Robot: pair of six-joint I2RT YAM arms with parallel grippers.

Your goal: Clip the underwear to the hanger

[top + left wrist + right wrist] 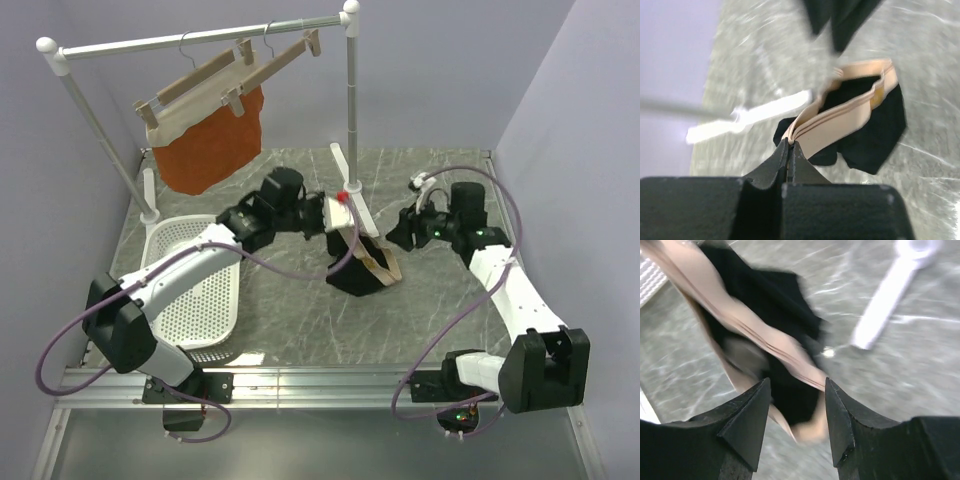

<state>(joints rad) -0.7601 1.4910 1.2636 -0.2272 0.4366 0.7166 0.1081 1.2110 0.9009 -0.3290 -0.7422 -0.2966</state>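
Observation:
The black underwear (362,272) with a tan waistband (378,262) hangs from my left gripper (335,214), its lower part hanging clear of the table. In the left wrist view the gripper (789,143) is shut on the end of the waistband (840,125), and the black fabric (875,135) droops beyond. My right gripper (400,233) is open and empty just right of the underwear; in the right wrist view (797,383) the underwear (770,305) lies blurred just beyond its fingertips. The empty wooden hanger (275,65) with two clips hangs on the rack rail.
A second wooden hanger holds a rust-orange garment (210,145) on the rack (200,38). The rack's right pole (352,100) and white foot (352,190) stand just behind the underwear. A white perforated basket (205,295) lies at the left.

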